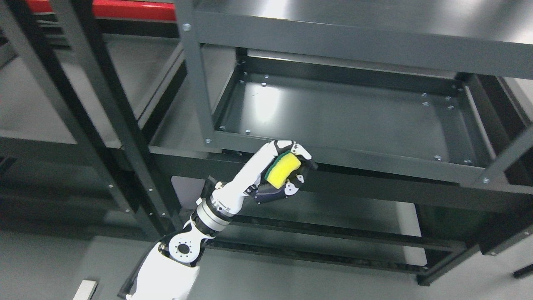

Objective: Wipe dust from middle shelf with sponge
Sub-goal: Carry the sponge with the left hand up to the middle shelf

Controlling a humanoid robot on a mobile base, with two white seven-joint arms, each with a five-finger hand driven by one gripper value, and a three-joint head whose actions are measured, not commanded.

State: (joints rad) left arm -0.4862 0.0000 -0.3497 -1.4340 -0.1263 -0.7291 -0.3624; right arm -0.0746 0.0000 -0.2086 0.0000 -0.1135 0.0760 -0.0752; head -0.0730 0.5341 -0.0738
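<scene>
Below the middle shelf (dark metal), left hand grips sponge

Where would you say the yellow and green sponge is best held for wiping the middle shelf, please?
Probably as the left hand has it now: fingers wrapped across the sponge's narrow width, closing in on its long sides. That leaves a broad face free to press flat on the middle shelf.

Glossy dark metal shelf; porous yellow foam sponge; smooth white plastic robot hand.
</scene>
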